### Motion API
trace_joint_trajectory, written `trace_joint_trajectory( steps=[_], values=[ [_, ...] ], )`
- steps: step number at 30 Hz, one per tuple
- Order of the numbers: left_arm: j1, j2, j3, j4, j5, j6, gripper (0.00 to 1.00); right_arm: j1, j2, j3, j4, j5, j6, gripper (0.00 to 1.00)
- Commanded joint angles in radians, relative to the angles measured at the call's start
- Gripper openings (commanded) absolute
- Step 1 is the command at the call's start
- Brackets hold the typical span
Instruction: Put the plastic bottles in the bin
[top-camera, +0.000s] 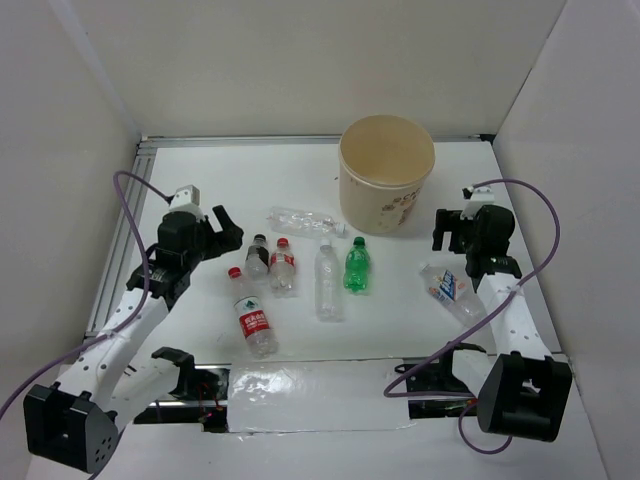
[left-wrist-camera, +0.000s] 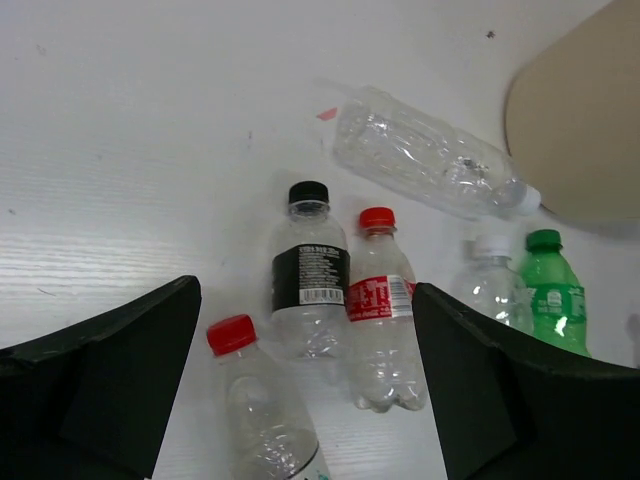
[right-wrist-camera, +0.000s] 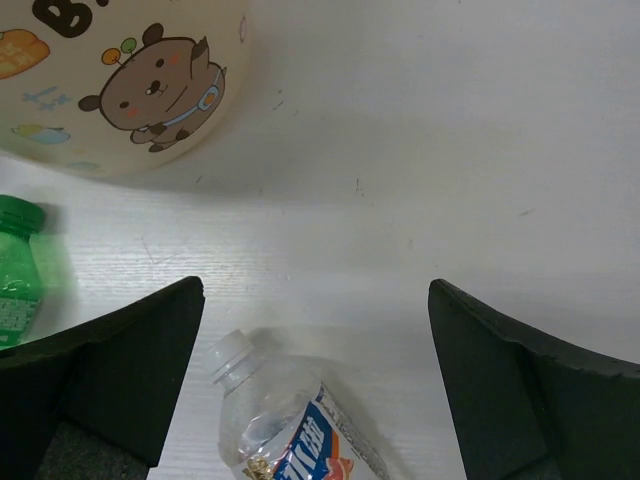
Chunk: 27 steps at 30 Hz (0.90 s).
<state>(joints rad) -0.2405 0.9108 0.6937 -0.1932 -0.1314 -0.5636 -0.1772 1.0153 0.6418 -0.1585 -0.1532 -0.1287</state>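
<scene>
Several plastic bottles lie on the white table: a clear one (top-camera: 305, 221), a black-capped one (top-camera: 258, 255), a red-labelled one (top-camera: 283, 266), a larger red-capped one (top-camera: 252, 313), a white-capped one (top-camera: 327, 281), a green one (top-camera: 356, 265) and a blue-labelled one (top-camera: 447, 287). The beige bin (top-camera: 387, 175) stands upright at the back. My left gripper (top-camera: 227, 232) is open and empty, raised to the left of the black-capped (left-wrist-camera: 310, 270) and red-labelled (left-wrist-camera: 380, 300) bottles. My right gripper (top-camera: 442, 232) is open and empty, just behind the blue-labelled bottle (right-wrist-camera: 290, 430).
White walls enclose the table on the left, back and right. A metal rail (top-camera: 125, 235) runs along the left edge. The bin's side carries a cartoon bear print (right-wrist-camera: 155, 85). A strip of clear tape (top-camera: 300, 385) lies at the near edge between the arm bases.
</scene>
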Motion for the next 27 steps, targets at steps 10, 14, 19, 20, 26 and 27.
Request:
trace_joint_trajectory(
  steps=[10,14,19,20,26,27],
  values=[
    [-0.095,0.058,0.093,-0.278,0.006,-0.240,0.92,-0.002,-0.012,0.055,-0.104,-0.237,-0.222,0.96],
    [-0.216,0.118,0.112,-0.322,-0.071,-0.324,0.72,-0.002,0.008,0.073,-0.136,-0.299,-0.232,0.39],
    [-0.312,0.216,0.139,-0.379,-0.189,-0.424,0.81,-0.002,0.008,0.061,-0.136,-0.347,-0.232,0.97],
    [-0.325,0.239,0.151,-0.434,-0.207,-0.441,0.87,-0.002,0.008,0.061,-0.145,-0.358,-0.232,1.00],
    [-0.405,0.310,0.194,-0.500,-0.329,-0.515,1.00,-0.002,0.042,0.061,-0.154,-0.358,-0.241,1.00],
    [-0.405,0.297,0.194,-0.500,-0.329,-0.525,1.00,-0.002,0.042,0.061,-0.154,-0.358,-0.241,1.00]
  ],
)
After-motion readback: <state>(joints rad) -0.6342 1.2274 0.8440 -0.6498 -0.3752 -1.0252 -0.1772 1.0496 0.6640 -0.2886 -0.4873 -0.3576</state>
